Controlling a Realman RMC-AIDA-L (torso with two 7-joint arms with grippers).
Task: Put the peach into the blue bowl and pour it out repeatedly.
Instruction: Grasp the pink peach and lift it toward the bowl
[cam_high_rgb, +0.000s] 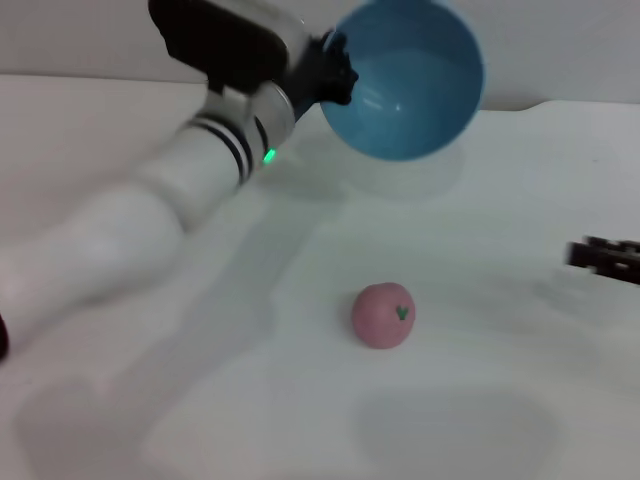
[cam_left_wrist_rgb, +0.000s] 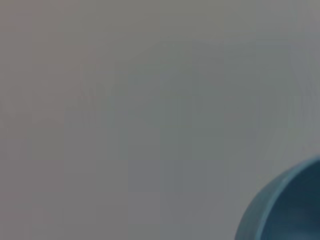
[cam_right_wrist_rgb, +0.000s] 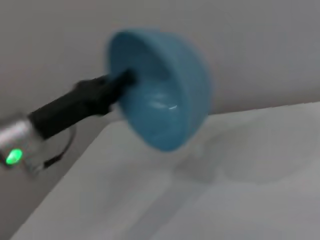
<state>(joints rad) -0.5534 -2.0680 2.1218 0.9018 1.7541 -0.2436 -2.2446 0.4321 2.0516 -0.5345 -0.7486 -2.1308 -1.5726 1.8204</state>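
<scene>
Your left arm reaches from the near left diagonally toward the far middle of the counter (cam_high_rgb: 500, 200), forearm white with dark bands and a green light lit near the wrist. Its left hand (cam_high_rgb: 335, 70) is clamped on the left rim of the blue bowl (cam_high_rgb: 405, 80), holding it lifted off the surface and tipped on its side, so the open mouth faces toward you. In the right wrist view you see the same grip: the dark fingers (cam_right_wrist_rgb: 107, 87) pinch the rim of the bowl (cam_right_wrist_rgb: 165, 95), which hangs in the air above its shadow. The left wrist view shows only an edge of the bowl (cam_left_wrist_rgb: 280, 210) against a plain grey background.

The bowl is empty. The peach (cam_high_rgb: 383, 315) lies on the counter, nearer to you and well apart from the bowl, its green stem mark facing up and to the right.

Your right hand (cam_high_rgb: 605, 257) shows only as a dark tip at the right edge, low over the counter; you cannot tell whether it is apart or together.

The counter is plain white, with a pale wall behind its far edge.
</scene>
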